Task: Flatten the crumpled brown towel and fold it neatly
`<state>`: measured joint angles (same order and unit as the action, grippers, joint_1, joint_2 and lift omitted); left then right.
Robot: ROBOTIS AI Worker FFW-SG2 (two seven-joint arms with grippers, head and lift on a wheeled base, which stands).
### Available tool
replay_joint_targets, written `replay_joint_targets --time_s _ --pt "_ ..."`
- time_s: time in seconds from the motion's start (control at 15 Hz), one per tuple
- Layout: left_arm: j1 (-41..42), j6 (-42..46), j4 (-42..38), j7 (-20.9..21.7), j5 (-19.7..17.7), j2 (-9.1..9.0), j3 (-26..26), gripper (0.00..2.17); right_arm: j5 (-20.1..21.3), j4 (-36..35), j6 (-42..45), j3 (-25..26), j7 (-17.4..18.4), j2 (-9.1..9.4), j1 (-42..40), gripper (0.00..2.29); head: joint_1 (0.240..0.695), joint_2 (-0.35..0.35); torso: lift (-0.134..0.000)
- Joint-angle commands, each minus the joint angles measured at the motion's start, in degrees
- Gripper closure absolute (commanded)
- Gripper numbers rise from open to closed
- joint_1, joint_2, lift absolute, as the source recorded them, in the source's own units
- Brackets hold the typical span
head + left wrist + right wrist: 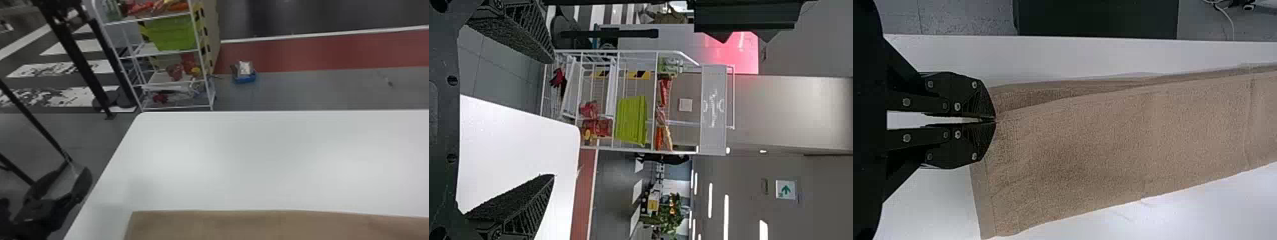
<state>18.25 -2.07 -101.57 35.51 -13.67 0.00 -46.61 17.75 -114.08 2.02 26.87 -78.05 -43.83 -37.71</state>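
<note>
White bench (239, 159) is stretching out; my right claw (995, 119) is pinching the brown towel (1123, 145) at one end, my left claw (553, 117) gaping wide.

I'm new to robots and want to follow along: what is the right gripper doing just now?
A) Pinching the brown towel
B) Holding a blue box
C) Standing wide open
A: the right gripper has its fingertips closed together on the edge of the brown towel.

So a white rack (713, 135) is parked past the worktop (239, 159), pretty much stuffed with a lime-green bin (172, 33) and red bits (175, 71), and a blue tray (245, 78) is plopped on the floor (319, 89) nearby.
</note>
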Motion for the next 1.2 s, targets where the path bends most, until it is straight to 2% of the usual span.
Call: replay_joint_targets --time_s 0.0,0.33,0.4,0.47,0.53,0.67,0.73,0.8,0.93,1.07,1.13 --pt "-0.1 0.0 0.1 0.0 -0.1 -0.15 -0.1 0.07 0.9 -0.1 0.5 -1.3 -0.3 -0.56 -1.7 1.06 0.695 0.246 -0.124" --pt "-0.1 0.0 0.2 0.0 -0.2 -0.15 -0.1 0.07 3.3 1.2 0.8 -2.6 -0.3 -0.91 -2.4 1.06 0.695 0.264 -0.124" --pt "-0.1 0.0 0.3 0.0 -0.2 -0.15 -0.1 0.07 3.3 1.3 0.8 -3.0 -0.3 -0.73 -2.1 0.99 0.695 0.262 -0.124" --pt "-0.1 0.0 0.2 0.0 -0.2 -0.15 -0.1 0.07 3.1 1.3 0.8 -3.0 -0.3 -0.56 -2.0 0.58 0.695 0.261 -0.124" --pt "0.0 0.0 0.2 0.0 -0.2 -0.15 -0.1 0.07 3.0 1.3 0.8 -3.0 -0.3 -0.47 -1.6 0.31 0.695 0.261 -0.124" --pt "-0.1 0.0 0.2 0.0 -0.2 -0.15 -0.2 0.07 2.3 1.1 0.8 -2.8 -0.3 -0.29 -1.3 0.05 0.695 0.264 -0.124" --pt "-0.1 0.0 0.2 0.1 -0.2 -0.15 -0.4 0.07 0.1 1.1 0.7 -2.0 -0.3 -0.21 -1.2 0.04 0.695 0.265 -0.124" --pt "-0.1 0.0 0.2 0.1 -0.2 -0.15 -0.5 0.07 -4.0 1.1 0.7 -0.4 -0.3 0.06 -0.8 0.05 0.695 0.266 -0.124" --pt "-0.1 0.0 0.0 0.5 -0.9 -0.15 -0.5 0.07 -17.2 1.8 -3.4 4.8 -0.3 2.43 1.9 0.06 0.695 0.274 -0.124" --pt "-0.1 -0.2 -0.2 1.3 -1.1 -0.15 -0.4 0.07 -27.2 3.5 -6.5 8.4 -0.3 4.98 5.0 0.06 0.695 0.272 -0.124" --pt "-0.1 -0.2 -0.5 3.1 -1.1 -0.15 -0.7 0.08 -32.2 4.9 -10.2 9.7 -0.3 6.03 6.8 0.06 0.695 0.266 -0.124"
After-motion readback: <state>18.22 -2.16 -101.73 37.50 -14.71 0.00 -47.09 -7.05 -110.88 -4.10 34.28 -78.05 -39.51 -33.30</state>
